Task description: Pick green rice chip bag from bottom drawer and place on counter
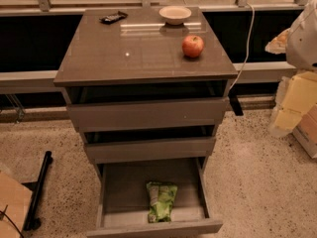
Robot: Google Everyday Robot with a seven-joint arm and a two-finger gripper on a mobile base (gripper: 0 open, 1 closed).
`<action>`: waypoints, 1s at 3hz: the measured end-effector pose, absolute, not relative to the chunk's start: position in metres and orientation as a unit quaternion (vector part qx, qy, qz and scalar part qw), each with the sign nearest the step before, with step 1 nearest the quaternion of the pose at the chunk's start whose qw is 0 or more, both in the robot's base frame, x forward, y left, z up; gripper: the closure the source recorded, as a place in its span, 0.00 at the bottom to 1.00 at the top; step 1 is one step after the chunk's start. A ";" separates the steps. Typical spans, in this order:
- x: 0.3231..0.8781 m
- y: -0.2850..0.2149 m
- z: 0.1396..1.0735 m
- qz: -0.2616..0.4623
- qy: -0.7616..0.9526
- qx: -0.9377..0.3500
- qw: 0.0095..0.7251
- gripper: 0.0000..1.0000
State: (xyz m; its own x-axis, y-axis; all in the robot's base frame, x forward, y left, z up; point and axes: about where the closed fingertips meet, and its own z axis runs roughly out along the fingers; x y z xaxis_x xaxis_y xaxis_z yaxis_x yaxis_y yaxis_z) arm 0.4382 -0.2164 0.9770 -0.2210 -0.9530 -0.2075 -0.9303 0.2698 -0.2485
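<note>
Counter (99,58): glossy top, front-left area bare. Bottom drawer (153,227): pulled open, the two above nearly shut.

Green rice chip bag (161,201): flat on the drawer floor, near the front edge, just right of centre.

Apple (192,46) near the counter's right edge; bowl (175,15) and dark wrapper (113,17) along the back edge.

Gripper: fully open. White rounded housing (303,33) at the right may be the arm.

Risks, by judgement: crinkly film could slip from a shallow pinch, the lift could clip the middle drawer's front, and a careless placement could roll the apple.
</note>
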 end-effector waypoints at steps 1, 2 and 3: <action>0.438 -0.216 0.977 -0.035 0.781 -0.603 0.160 0.00; 0.446 -0.215 0.954 -0.038 0.802 -0.574 0.162 0.00; 0.454 -0.213 0.932 -0.030 0.819 -0.550 0.163 0.00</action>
State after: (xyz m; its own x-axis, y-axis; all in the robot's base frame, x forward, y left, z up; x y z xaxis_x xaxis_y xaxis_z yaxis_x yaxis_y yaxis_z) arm 0.4540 -0.2132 0.9318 -0.3417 -0.9103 -0.2338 -0.8906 0.3931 -0.2287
